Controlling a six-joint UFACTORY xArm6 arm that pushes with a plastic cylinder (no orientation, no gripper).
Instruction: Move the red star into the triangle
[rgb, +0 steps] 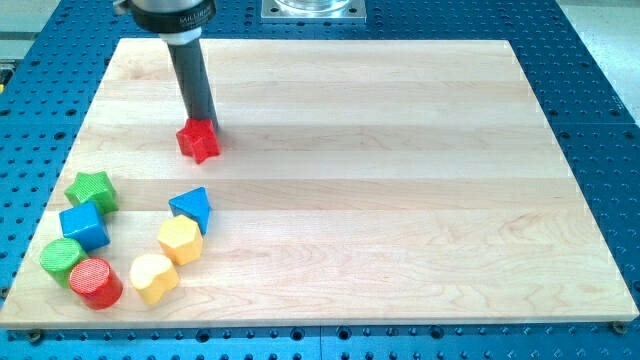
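Tip: my tip (203, 122) ends a plain dark rod with nothing that opens, closes or holds; it sits at the top edge of the red star (199, 141), touching it or very nearly so.
Landmark: the red star, in the upper left part of the wooden board (400, 180).
Red cylinder (95, 282): nearest the board's bottom edge, far below the star and to its left.
Yellow block (153, 277): just right of the red cylinder, well below the star.
Green cylinder (62, 258): below and far left of the star, close to the board's left edge.
Yellow hexagon (180, 240): below the star, touching or almost touching the blue triangle.
Blue cube (84, 226): below-left of the star.
Blue triangle (191, 208): closest block below the star, with bare wood between them.
Green star (92, 190): left of and slightly below the red star.
Open room: bare board runs from the star to the board's right edge and up to the top edge.
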